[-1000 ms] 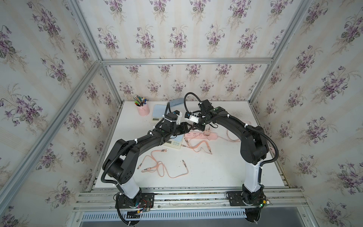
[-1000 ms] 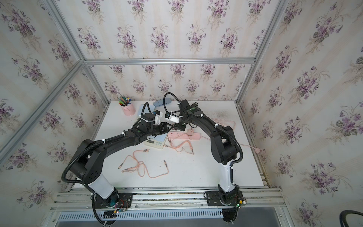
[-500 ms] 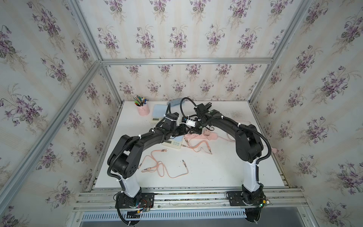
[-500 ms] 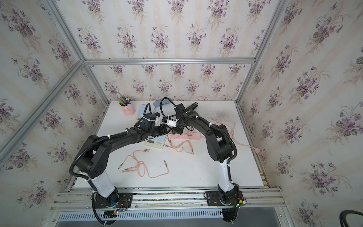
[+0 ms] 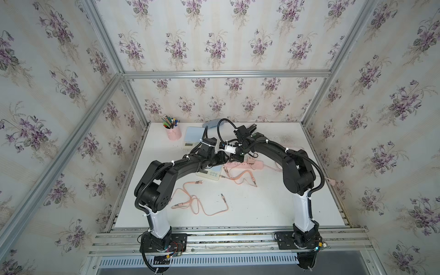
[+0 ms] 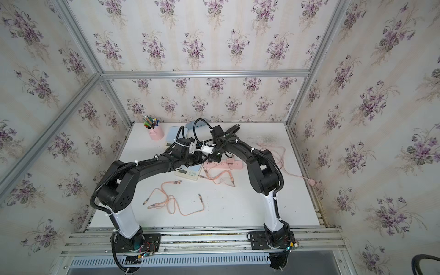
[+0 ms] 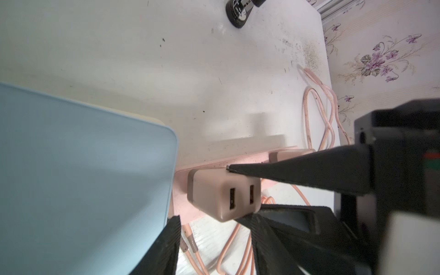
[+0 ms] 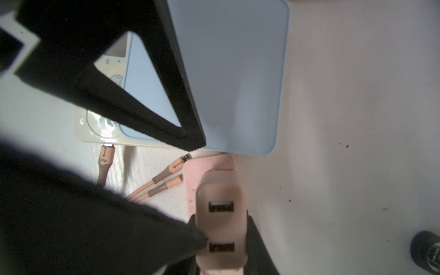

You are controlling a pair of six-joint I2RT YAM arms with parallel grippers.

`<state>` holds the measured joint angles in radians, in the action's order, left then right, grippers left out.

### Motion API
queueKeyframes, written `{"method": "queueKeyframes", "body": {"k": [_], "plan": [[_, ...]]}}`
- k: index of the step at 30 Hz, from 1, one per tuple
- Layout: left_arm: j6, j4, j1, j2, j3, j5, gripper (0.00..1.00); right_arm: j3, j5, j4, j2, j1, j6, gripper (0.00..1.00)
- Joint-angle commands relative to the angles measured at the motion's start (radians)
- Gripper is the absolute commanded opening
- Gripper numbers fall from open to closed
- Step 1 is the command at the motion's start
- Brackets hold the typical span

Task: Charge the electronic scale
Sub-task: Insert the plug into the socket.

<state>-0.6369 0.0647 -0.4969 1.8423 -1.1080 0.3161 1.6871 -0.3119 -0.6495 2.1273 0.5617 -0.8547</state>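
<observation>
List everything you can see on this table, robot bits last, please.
back scale: one, blue top on cream base, near the back wall
middle scale: one, same colours, mid-table under the left arm
power strip: one, pink, beside the middle scale
chargers: two, pink, one on the power strip, one in the right claw
cables: two, peach, centre and front
pen cup: one, pink, back left
blue flat thing: one, at the back
table: one, white
left claw: one, black, open between middle scale and charger
right claw: one, black, shut on charger
</observation>
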Motion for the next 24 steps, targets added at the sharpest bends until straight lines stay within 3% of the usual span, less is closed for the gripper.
{"method": "queueKeyframes", "body": {"k": [1, 10, 14, 19, 24], "plan": [[0.002, 0.036, -0.004, 0.015, -0.011, 0.044, 0.48, -0.025, -0.018, -0.053, 0.027, 0.009, -0.033, 0.00], [0.005, -0.031, -0.014, 0.070, -0.009, 0.030, 0.40, -0.121, 0.025, -0.004, 0.054, 0.010, -0.032, 0.00], [0.005, -0.058, -0.022, 0.086, -0.017, 0.024, 0.40, -0.138, -0.025, 0.014, 0.069, 0.009, -0.025, 0.00], [0.036, -0.070, -0.017, 0.029, -0.010, 0.012, 0.40, -0.108, -0.036, 0.035, 0.020, 0.009, 0.039, 0.00], [0.091, -0.107, 0.002, -0.078, -0.021, -0.003, 0.46, 0.001, 0.035, 0.050, -0.074, 0.007, 0.134, 0.32]]}}
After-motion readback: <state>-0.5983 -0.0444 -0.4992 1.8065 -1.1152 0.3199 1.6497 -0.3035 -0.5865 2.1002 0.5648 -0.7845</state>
